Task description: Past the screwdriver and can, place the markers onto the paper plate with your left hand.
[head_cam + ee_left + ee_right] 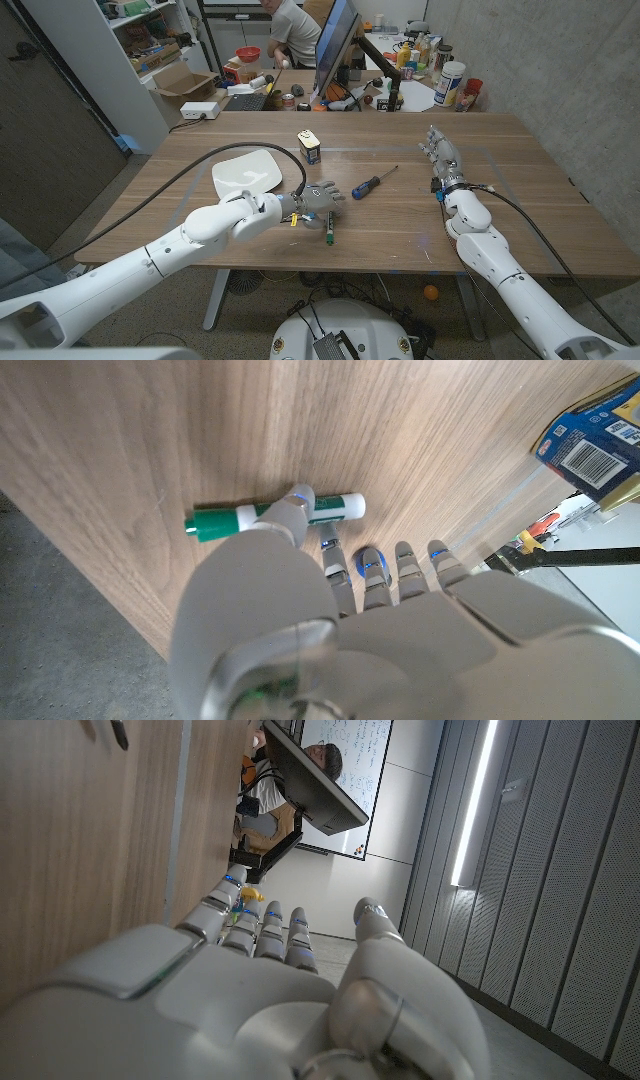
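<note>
A green marker [328, 228] [275, 517] lies on the wooden table near its front edge. My left hand [316, 195] [380, 575] hovers just behind it with the fingers spread and nothing in them. In the left wrist view the thumb tip is over the marker's barrel; I cannot tell if it touches. A small yellow piece [294, 218] shows by my left wrist. The white paper plate [247, 170] lies to the left behind my forearm. The can [309, 147] [597, 432] stands farther back, and the blue-handled screwdriver [372, 184] lies to the right. My right hand [441, 152] [260, 935] stays at the right with fingers extended.
A black cable [190, 178] runs over the table to my left arm. Behind the table stand a monitor [335, 45] and a cluttered desk with bottles [450, 82], and a person [290, 30] sits there. Shelves [150, 40] stand at the back left.
</note>
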`<state>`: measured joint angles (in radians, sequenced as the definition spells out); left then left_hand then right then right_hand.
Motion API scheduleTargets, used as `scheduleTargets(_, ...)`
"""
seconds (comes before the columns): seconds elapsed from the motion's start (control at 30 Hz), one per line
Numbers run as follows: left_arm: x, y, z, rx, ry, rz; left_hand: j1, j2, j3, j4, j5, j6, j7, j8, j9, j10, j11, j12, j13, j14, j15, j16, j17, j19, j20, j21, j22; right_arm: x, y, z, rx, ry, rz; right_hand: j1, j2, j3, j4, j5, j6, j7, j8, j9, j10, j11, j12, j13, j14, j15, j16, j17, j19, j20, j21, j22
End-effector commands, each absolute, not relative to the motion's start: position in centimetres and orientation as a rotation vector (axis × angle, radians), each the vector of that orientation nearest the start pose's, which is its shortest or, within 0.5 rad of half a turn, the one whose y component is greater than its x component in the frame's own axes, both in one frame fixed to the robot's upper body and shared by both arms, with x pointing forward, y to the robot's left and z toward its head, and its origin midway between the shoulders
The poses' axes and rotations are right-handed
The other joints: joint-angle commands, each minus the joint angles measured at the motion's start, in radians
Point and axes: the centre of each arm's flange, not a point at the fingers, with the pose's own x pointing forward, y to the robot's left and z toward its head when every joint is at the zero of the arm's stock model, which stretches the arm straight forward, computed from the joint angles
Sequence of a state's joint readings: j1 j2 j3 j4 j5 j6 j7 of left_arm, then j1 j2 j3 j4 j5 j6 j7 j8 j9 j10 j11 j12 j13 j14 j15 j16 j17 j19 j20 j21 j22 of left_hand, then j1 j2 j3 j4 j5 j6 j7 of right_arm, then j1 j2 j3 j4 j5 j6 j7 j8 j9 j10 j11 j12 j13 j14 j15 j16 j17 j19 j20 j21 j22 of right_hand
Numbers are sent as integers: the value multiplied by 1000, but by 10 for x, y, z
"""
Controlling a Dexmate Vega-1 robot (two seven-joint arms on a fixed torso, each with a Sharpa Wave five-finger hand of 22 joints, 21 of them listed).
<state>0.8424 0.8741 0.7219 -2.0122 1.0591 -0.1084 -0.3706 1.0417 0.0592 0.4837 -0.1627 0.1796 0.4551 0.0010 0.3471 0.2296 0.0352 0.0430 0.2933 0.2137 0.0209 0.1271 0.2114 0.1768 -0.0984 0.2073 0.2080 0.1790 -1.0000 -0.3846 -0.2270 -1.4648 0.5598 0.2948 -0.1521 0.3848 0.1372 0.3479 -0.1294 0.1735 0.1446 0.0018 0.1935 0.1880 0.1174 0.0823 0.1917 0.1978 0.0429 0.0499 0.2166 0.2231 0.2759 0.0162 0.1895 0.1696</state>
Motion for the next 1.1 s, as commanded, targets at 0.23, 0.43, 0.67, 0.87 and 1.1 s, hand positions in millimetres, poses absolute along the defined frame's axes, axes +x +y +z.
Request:
scheduleTargets(0.23,540,114,-92,2087,-710,-454,10,5,-8,0,2,32,-6,4,5,21,-9,8,0,19,-2,0,3,6,5,1,5,627,-289,-49,206,-648,34,-1,-14,-4,-1,6,-1,-3,6,4,-1,3,7,2,5,10,4,3,4,7,4,2)
scheduleTargets(0.43,541,113,-93,2050,-719,-454,16,7,-17,-1,3,90,-4,21,8,58,-24,17,0,51,-15,5,3,16,4,3,5,629,-288,-49,204,-651,37,-3,-17,-6,-1,6,-2,-3,6,4,-1,5,8,2,5,10,4,3,4,8,4,2)
scheduleTargets(0.67,545,106,-85,1988,-752,-474,24,9,-20,-3,3,93,-23,18,7,65,-38,15,-1,62,-26,4,3,23,4,4,5,631,-286,-46,204,-654,46,-4,-19,-9,-1,6,-2,-2,6,4,-1,3,8,2,6,10,4,3,4,9,4,2)
scheduleTargets(0.87,545,97,-81,1981,-795,-474,35,11,-20,-6,5,117,-33,23,6,68,-45,13,-1,64,-29,1,3,24,5,3,5,632,-284,-42,200,-661,51,-6,-21,-11,-1,6,-3,-3,5,4,-2,4,8,3,6,11,4,3,5,9,4,2)
scheduleTargets(1.1,546,96,-83,1937,-830,-473,59,22,-36,-1,4,262,-15,65,6,145,-90,24,-3,116,-59,6,3,53,4,7,5,632,-285,-43,205,-661,51,-10,-22,-13,2,6,-4,-3,6,4,-2,3,8,3,9,13,5,3,6,9,5,2)
